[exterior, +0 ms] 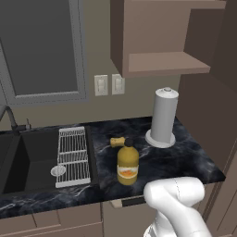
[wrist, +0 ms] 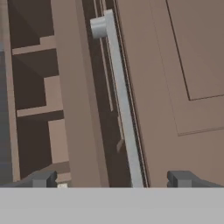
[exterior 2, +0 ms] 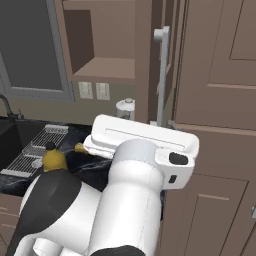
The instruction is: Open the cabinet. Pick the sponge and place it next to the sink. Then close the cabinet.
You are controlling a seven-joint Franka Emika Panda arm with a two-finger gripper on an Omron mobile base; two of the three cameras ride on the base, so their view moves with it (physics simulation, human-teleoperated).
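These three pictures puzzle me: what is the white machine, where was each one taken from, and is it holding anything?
All three are computer-rendered views of one moment in a kitchen. The white machine is a robot arm on a base that can drive. Two cameras ride behind it, one to its left and one to its right. The third sits on its hand, looking along the gripper, whose open fingers straddle the silver bar handle of the open cabinet door. It holds nothing. On the dark counter lie a small sponge, a yellow bottle and a paper towel roll, beside the sink with its wire rack.
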